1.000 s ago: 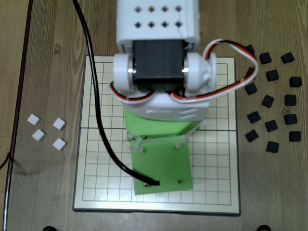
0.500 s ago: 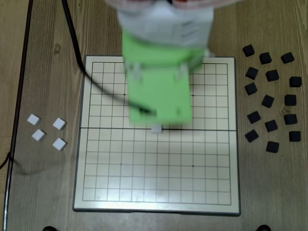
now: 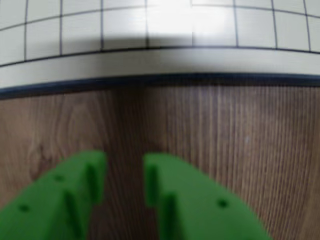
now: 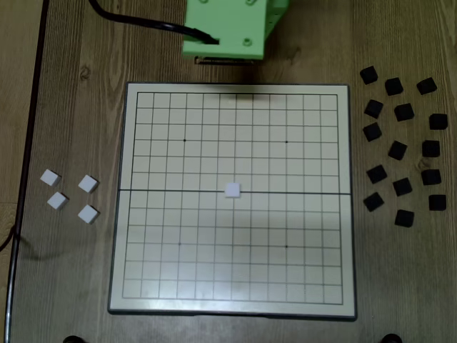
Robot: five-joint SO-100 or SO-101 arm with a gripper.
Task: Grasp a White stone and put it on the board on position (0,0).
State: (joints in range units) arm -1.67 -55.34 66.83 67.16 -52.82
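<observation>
Now White stone point(image 4: 232, 190) sits on position (0,0); end effector point(image 3: 125, 177) seemingly empty — off board point(image 4: 128, 214).

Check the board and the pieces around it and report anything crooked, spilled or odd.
Nothing stands out. One white stone sits squarely on the board at the central seam intersection. Four white stones lie grouped left of it, black tiles loosely scattered right. The end effector is empty, off the board.

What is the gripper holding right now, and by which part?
Nothing. The gripper is empty, fingers apart over bare wood; the White stone lies on the board.
</observation>
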